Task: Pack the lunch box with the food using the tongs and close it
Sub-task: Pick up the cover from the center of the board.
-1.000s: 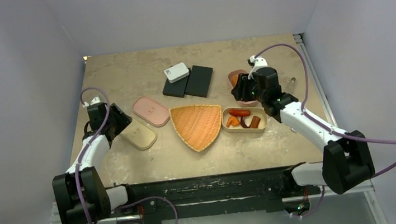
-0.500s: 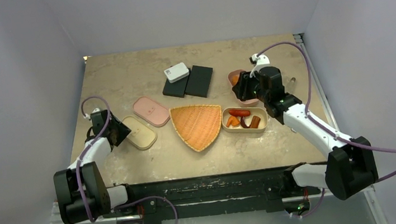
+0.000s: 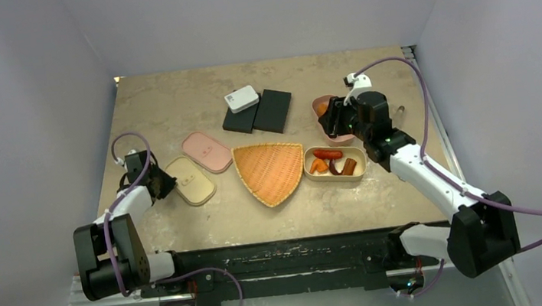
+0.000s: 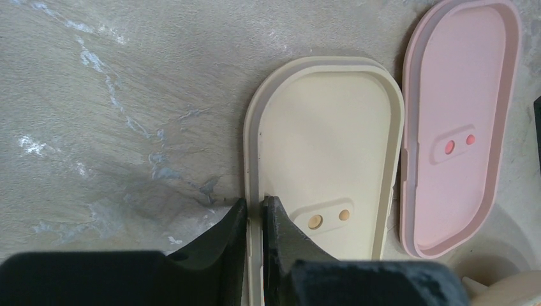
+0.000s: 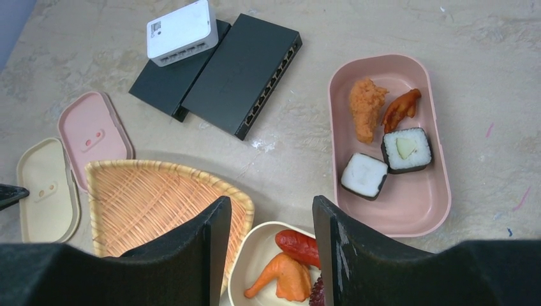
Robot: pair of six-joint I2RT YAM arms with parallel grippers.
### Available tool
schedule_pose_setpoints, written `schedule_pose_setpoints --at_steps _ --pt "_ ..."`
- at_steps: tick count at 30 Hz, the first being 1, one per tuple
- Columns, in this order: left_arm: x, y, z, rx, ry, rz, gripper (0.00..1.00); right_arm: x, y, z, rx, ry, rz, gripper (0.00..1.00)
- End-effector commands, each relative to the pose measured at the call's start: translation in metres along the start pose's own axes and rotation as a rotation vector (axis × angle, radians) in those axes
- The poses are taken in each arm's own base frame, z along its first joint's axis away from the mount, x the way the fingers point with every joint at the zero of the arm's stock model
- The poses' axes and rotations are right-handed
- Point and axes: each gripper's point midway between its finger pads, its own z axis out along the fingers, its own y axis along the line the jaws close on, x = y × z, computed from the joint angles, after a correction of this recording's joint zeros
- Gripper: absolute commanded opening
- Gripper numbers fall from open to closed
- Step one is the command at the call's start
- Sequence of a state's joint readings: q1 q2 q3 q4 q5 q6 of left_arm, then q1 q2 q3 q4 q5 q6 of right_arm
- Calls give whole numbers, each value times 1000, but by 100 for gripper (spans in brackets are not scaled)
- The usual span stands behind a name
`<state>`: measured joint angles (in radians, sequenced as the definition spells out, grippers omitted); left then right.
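Cream lid (image 3: pixel 191 180) — lengthwise far-left to near-right — rim between left fingers (image 4: pixel 282 239)

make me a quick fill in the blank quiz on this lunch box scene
1. The left end effector pinches the rim of a lid coloured ____.
2. The right end effector hovers with its jaws ____.
3. The pink box contains ____ pieces of food.
4. The white device sits on a flat box coloured ____.
Missing words: cream; open; four; black.
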<state>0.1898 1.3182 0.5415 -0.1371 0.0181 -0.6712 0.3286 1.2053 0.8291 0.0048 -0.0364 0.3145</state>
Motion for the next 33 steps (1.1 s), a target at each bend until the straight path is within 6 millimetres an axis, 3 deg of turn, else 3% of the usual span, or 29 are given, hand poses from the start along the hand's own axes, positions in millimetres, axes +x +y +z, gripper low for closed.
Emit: schedule_pose_setpoints --at_steps 1,4,10,19,24,29,33 --pt "-6 -1 -6 5 -28 -8 0 -18 3 -7 -3 -65 6 54" --pt "-13 -7 -12 36 -58 -10 0 -18 4 -10 -8 -66 2 54" --pt "-37 -54 -41 278 -153 67 0 -21 16 -21 -79 -76 -23 56" --pt "-52 -87 -73 449 -231 155 0 -15 89 -37 -463 -44 -11 62" --pt "-42 -137 -99 614 -224 329 0 -16 130 -41 -601 -35 -8 59" --pt "-21 -188 -137 855 -212 443 0 -7 168 -33 -688 18 21 56" --pt "-11 -209 -160 1005 -200 447 0 -3 195 -34 -746 35 39 59"
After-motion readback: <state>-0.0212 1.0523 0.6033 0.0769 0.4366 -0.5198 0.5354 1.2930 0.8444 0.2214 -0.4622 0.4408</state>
